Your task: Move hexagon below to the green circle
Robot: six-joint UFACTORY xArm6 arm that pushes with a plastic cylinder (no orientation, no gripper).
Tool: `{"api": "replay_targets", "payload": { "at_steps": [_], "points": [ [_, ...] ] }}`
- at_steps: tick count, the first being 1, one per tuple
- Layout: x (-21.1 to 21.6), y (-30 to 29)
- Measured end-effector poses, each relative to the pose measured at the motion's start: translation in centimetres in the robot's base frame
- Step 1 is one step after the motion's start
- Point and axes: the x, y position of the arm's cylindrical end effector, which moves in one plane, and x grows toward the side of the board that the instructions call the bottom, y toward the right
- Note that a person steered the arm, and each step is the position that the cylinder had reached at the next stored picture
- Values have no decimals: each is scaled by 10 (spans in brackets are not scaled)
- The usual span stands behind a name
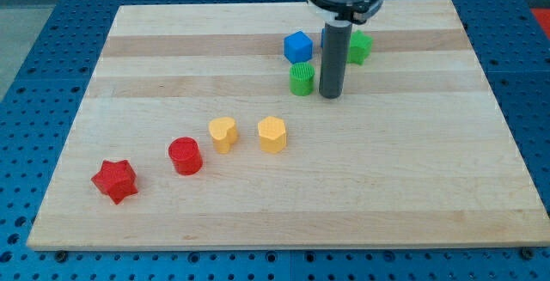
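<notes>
Near: yellow hexagon [271, 134] sits on the desk [412, 186], well down-left of my tip [331, 95] | Mid: green circle [302, 80] just left of my tip, seemingly apart | Far: blue cube [297, 46], green block [359, 47] | Claw: none fitted, nothing to open or close.

Lab bench — wooden board [412, 195] on blue perforated table [34, 100].

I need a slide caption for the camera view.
My tip rests beside the green circle, far from the yellow hexagon.
</notes>
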Motion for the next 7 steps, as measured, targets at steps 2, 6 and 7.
{"api": "replay_targets", "payload": {
  "at_steps": [2,6,7],
  "points": [
    [0,-26],
    [51,-6],
    [98,-5]
  ]
}}
